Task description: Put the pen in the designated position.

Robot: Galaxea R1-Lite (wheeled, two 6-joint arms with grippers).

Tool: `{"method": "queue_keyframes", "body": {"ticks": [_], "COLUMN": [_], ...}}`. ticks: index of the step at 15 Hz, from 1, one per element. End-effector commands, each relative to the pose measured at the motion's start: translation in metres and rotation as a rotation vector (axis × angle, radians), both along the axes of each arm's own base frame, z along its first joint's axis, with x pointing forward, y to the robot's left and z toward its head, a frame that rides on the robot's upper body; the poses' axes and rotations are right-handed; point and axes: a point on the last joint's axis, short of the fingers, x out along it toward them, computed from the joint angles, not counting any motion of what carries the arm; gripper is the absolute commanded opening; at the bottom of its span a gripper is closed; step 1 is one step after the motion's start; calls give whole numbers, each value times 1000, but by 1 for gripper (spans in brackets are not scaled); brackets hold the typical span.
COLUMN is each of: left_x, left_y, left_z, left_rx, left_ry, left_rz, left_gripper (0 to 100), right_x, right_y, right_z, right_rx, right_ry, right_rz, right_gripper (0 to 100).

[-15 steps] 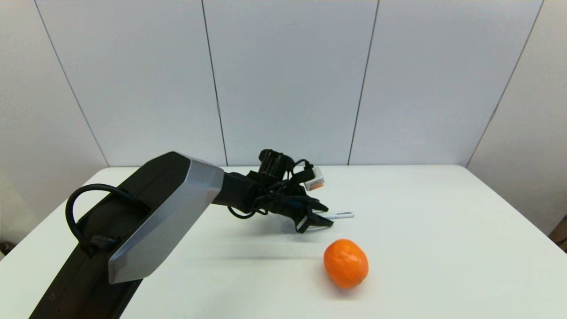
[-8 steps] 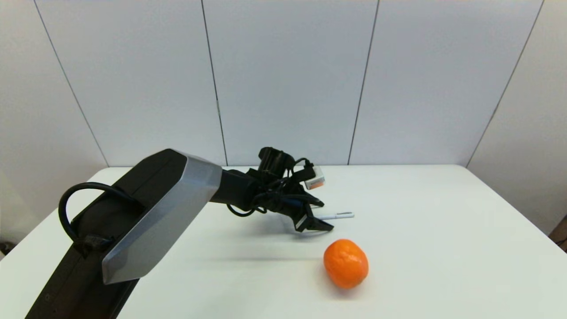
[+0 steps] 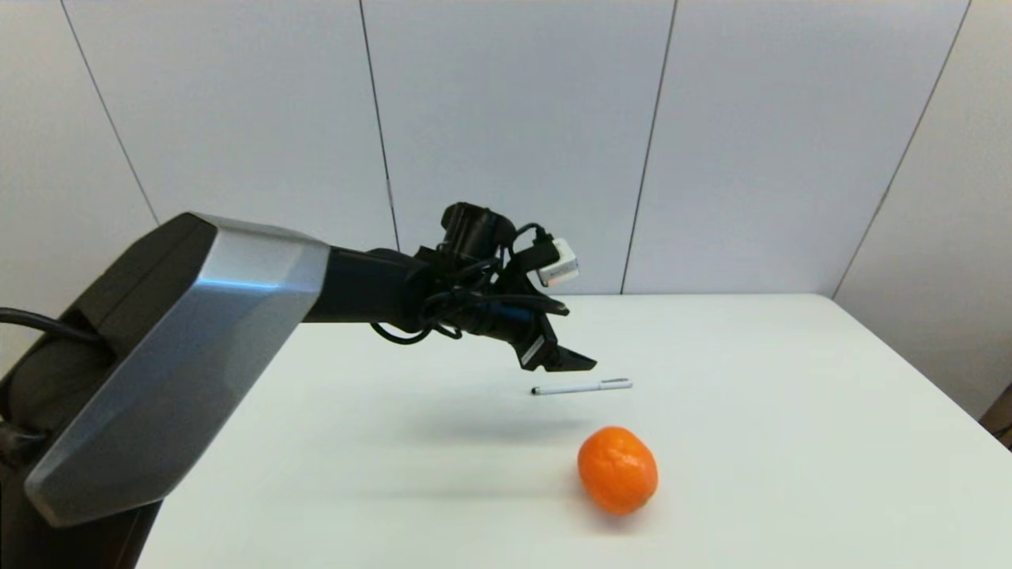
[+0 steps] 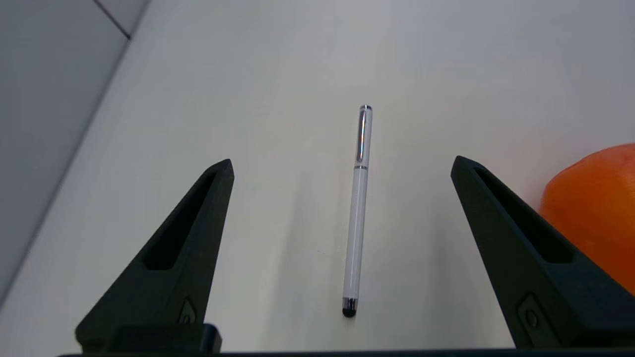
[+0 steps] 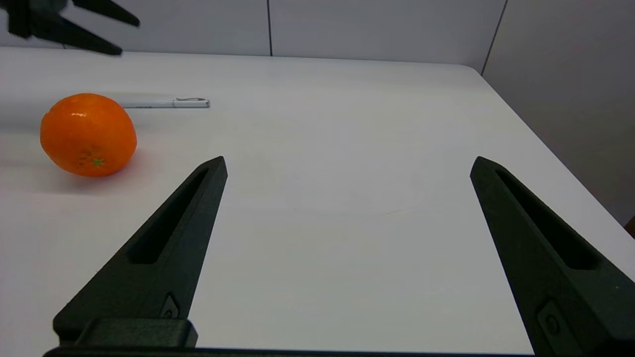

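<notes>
Pen flat on the counter, left claw spread above it

Head view: the pen [image 3: 581, 387] lies crosswise beyond the orange [image 3: 617, 469], the left claw [image 3: 553, 359] raised just over its tip end.
Left wrist view: its long axis runs between the parted fingers [image 4: 168, 258].
Right wrist view: the right claw [image 5: 347, 163] gapes empty, farther off.

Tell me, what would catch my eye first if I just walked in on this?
Probably the bright orange fruit, alone on the white table toward the robot's side. Just behind it a slim white pen lies flat, apart from the fruit. Above the pen hangs the big black and silver left arm, its left gripper open and holding nothing. The right gripper waits low over the table off to the right, also open.
</notes>
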Motion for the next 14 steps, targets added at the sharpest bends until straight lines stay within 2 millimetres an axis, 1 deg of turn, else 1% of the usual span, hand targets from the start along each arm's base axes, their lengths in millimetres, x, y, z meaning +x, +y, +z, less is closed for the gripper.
{"method": "queue_keyframes", "body": {"ticks": [1,2,5,6,8,10,12,13,14], "left_x": [-32,-44,-69,-79,-101,-138,-175,-190,-212], "left_y": [27,39,72,90,126,171,213,232,251], "left_z": [83,106,146,161,177,185,179,176,168], "left_rx": [-23,-32,-66,-65,-43,-66,-86,-89,-86], "left_ry": [-131,-151,-208,-253,-308,-301,-282,-287,-295], "left_rz": [154,224,387,476,658,837,975,1045,1121], "left_gripper": [100,100,100,100,100,100,100,100,100], "right_x": [1,1,1,1,1,1,1,1,1], "right_y": [0,0,0,0,0,0,0,0,0], "right_z": [-4,-4,-4,-4,-4,-4,-4,-4,-4], "right_rx": [-1,-1,-1,-1,-1,-1,-1,-1,-1], "right_ry": [14,14,14,14,14,14,14,14,14], "right_rz": [1,1,1,1,1,1,1,1,1], "right_gripper": [100,100,100,100,100,100,100,100,100]}}
